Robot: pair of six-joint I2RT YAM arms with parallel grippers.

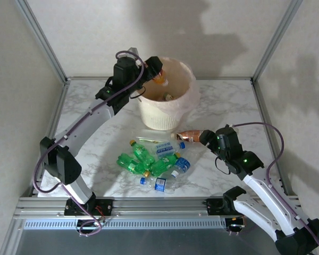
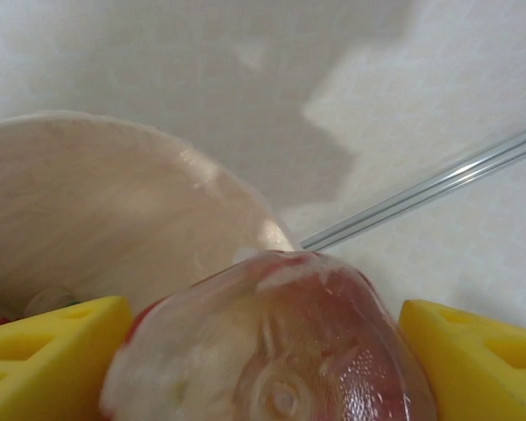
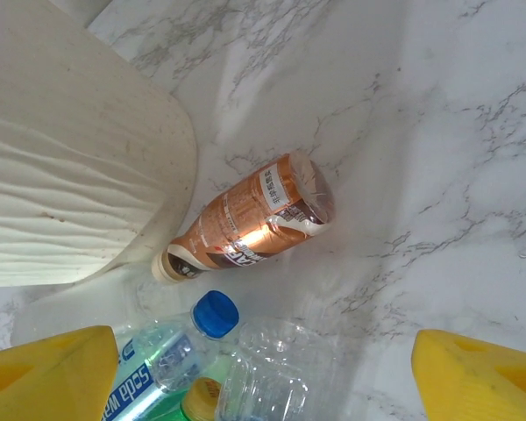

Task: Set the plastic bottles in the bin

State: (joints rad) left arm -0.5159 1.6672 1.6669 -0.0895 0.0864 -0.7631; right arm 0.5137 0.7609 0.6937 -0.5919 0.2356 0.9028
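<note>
Hovering wide and empty above the copper-brown bottle (image 3: pixel 245 224) just beside the bin (image 1: pixel 149 114), the right gripper (image 3: pixel 265 342) could roll it away on closing. Farther back, the left gripper (image 2: pixel 263 309) brackets a red-labelled bottle (image 2: pixel 272 368) over the bin's rim, clamped or loose I cannot tell; it may glance off and land outside.

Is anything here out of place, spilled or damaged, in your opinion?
Nothing looks spilled or broken. The plastic bottles lie in a loose heap on the marble table, outside the bin, and the copper-brown bottle lies on its side, its cap close to the bin's wall.
</note>
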